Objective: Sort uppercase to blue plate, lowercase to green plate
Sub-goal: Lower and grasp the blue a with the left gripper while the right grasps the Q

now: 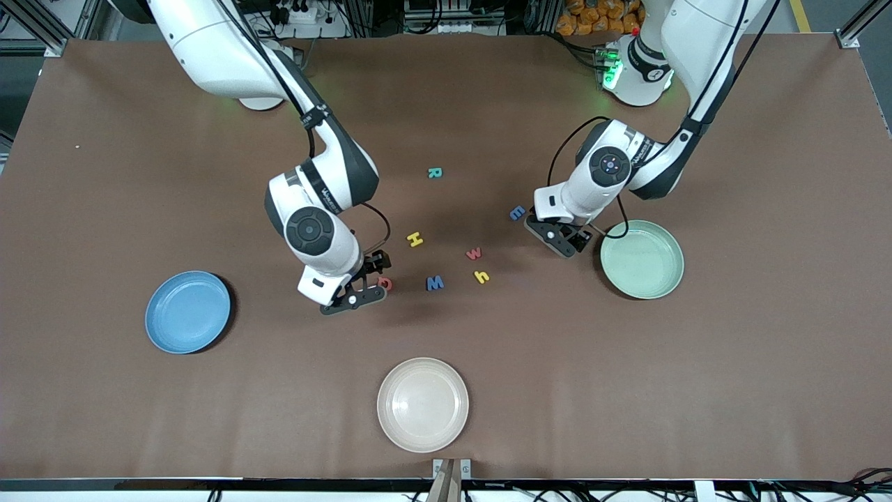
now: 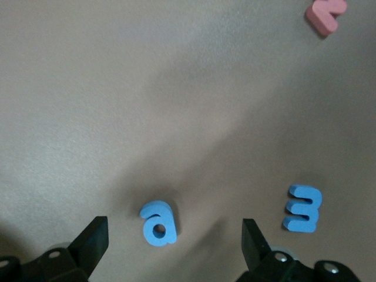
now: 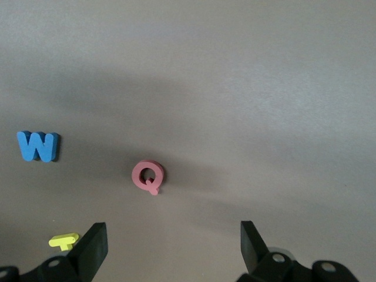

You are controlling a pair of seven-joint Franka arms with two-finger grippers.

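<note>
The brown-covered bench (image 1: pixel 125 174) has wide bare margins toward both arms' ends and along the edge nearest the front camera. The round mid-blue plate (image 1: pixel 187 312) sits toward the right arm's end, the pale mint-green plate (image 1: pixel 642 259) toward the left arm's end, and a round cream plate (image 1: pixel 422 404) nearest the front camera, all three well apart.

The right claw (image 1: pixel 369 279) hangs low over the pinkish-red foam Q (image 3: pixel 147 175), fingers spread, nothing between them (the Q is half hidden by it from the front). The left claw (image 1: pixel 566 240) hangs beside the green plate's rim, fingers spread wide over the blue rounded a (image 2: pixel 158 222), which the front view hides.

Between the arms lie the blue W (image 1: pixel 435 282), yellow H (image 1: pixel 415 239), teal-green R (image 1: pixel 434 172), pinkish-red w (image 1: pixel 474 253), yellow h (image 1: pixel 481 277) and blue m (image 1: pixel 517 213), each apart.
</note>
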